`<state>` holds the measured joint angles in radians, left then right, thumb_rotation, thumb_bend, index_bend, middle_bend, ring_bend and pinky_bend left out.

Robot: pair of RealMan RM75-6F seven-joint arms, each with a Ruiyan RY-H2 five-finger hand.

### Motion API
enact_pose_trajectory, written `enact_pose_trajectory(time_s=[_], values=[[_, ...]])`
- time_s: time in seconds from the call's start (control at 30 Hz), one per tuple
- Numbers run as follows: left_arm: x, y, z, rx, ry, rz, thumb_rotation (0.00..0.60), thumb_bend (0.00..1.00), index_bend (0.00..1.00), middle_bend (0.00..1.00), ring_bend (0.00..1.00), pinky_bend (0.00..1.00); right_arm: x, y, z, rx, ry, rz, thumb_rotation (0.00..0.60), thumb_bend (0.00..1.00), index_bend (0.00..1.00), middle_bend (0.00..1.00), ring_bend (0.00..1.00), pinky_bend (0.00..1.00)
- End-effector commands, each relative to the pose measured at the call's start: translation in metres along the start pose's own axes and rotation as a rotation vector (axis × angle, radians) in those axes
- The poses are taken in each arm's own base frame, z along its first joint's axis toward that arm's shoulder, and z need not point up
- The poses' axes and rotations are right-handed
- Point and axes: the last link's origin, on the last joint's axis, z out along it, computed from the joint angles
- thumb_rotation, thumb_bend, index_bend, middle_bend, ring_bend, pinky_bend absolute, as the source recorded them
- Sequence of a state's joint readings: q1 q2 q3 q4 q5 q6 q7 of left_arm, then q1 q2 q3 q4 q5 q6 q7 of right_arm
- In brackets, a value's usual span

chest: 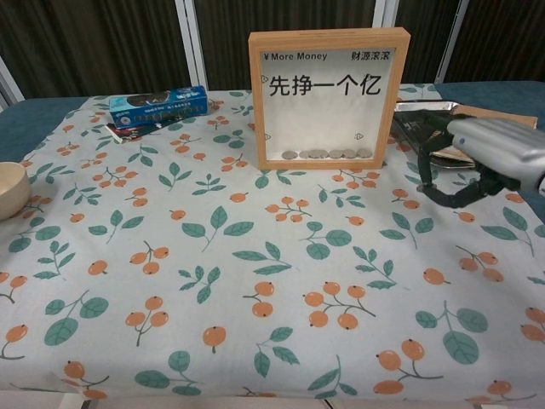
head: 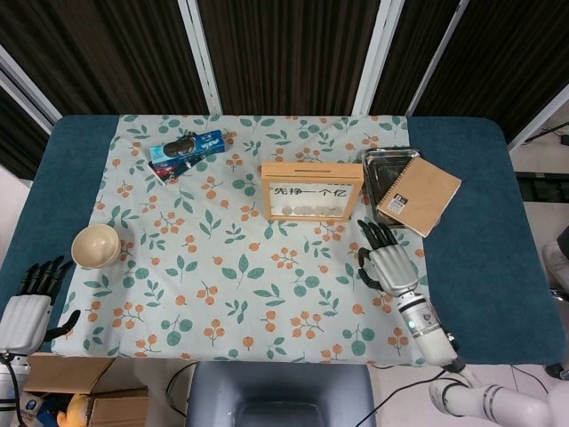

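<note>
Right hand (head: 388, 265) hovers over the floral tablecloth (head: 240, 276) toward the right edge of the table (head: 476, 258), fingers spread and extended, nothing in its grasp. Fingertips (head: 377, 233) point toward the far side and lie just short of the near edge of the steel tray (head: 378, 165); whether they touch it cannot be told. In the chest view the same hand (chest: 477, 158) sits above the cloth with the thumb curled below the palm.

Kraft spiral notebook (head: 419, 196) lies tilted across the tray, covering most of it and overhanging its right side. The wooden coin-bank frame (head: 311, 190) stands upright just left of the tray, near the middle of the far half of the cloth; a row of coins (chest: 328, 154) rests along the bottom behind its clear front.

Left hand (head: 28, 302) is at the near left corner, beyond the cloth's edge, fingers apart, holding nothing. A beige bowl (head: 95, 245) stands on the cloth near the left edge, the closest item to that hand. A blue snack packet (head: 187, 149) lies at the far left of the cloth.
</note>
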<state>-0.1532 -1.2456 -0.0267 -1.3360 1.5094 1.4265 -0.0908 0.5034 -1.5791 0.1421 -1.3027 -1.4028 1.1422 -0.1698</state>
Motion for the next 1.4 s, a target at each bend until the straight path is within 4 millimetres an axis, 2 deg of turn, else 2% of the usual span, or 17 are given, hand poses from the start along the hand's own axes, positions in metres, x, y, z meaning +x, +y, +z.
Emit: enact_pose_trajectory(time_s=[0.03,0.17,0.27,0.37,0.53,0.77,1.03,1.2,1.4], values=[[0.000,0.000,0.000,-0.001,0.001,-0.002,0.581,0.30,0.00,0.00,0.00,0.00,0.054,-0.005,0.000,0.047,0.112,0.038,0.600,0.55,0.72,0.06,0.00,0.00],[0.001,0.001,0.001,-0.005,0.006,-0.006,0.574,0.30,0.00,0.00,0.00,0.00,0.098,-0.014,0.003,0.085,0.196,0.012,0.600,0.55,0.72,0.06,0.00,0.00],[0.002,0.001,0.001,-0.007,0.008,-0.005,0.579,0.30,0.00,0.00,0.00,0.00,0.129,-0.020,0.014,0.097,0.235,-0.017,0.600,0.56,0.72,0.06,0.00,0.00],[0.002,0.000,0.001,-0.008,0.008,-0.005,0.580,0.30,0.00,0.00,0.00,0.00,0.153,-0.024,0.032,0.086,0.260,-0.054,0.600,0.56,0.73,0.07,0.00,0.00],[0.002,0.000,0.001,-0.009,0.005,-0.006,0.580,0.30,0.00,0.00,0.00,0.00,0.176,-0.031,0.069,0.047,0.220,-0.091,0.600,0.56,0.73,0.07,0.00,0.00],[0.004,0.002,0.003,-0.012,0.010,-0.008,0.576,0.30,0.00,0.00,0.00,0.00,0.191,-0.041,0.123,0.008,0.111,-0.128,0.600,0.56,0.73,0.07,0.00,0.00],[0.005,-0.003,0.002,0.006,0.010,-0.011,0.578,0.30,0.00,0.00,0.00,0.00,0.189,-0.061,0.166,-0.027,0.000,-0.102,0.600,0.56,0.73,0.08,0.00,0.00],[0.006,-0.006,0.001,0.014,0.013,-0.015,0.578,0.30,0.00,0.00,0.00,0.00,0.184,-0.074,0.179,-0.040,-0.042,-0.106,0.600,0.56,0.73,0.08,0.00,0.00],[0.005,-0.007,0.002,0.012,0.012,-0.018,0.577,0.30,0.00,0.00,0.00,0.00,0.181,-0.084,0.181,-0.042,-0.089,-0.069,0.600,0.56,0.73,0.08,0.00,0.00]])
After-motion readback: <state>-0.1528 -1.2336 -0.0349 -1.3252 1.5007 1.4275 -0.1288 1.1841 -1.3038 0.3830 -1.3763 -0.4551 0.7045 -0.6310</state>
